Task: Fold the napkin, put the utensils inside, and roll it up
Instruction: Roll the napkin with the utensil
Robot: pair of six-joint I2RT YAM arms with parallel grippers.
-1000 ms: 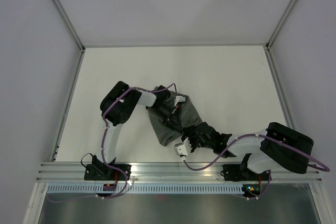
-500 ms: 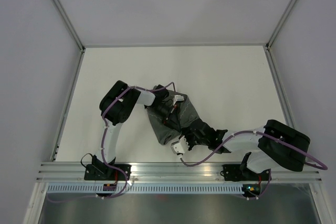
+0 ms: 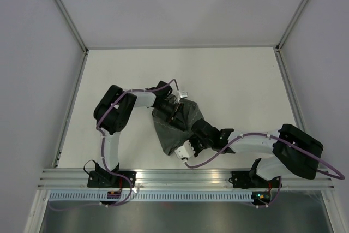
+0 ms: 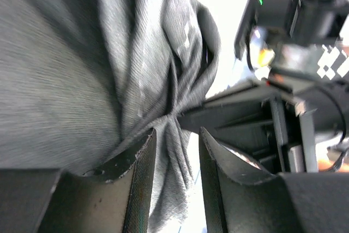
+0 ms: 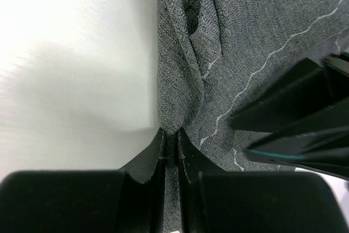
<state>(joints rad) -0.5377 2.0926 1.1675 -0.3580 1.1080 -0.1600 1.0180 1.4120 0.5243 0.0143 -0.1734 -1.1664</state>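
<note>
Grey cloth, the napkin, lies bunched on the table, near its middle and between both arms. The right gripper is pinched tight on a fold. The left gripper stands narrow around another, though I cannot tell if it bites. No utensils show. The roll probably needs even tension between both grips, turned slowly so nothing slips out.
</note>
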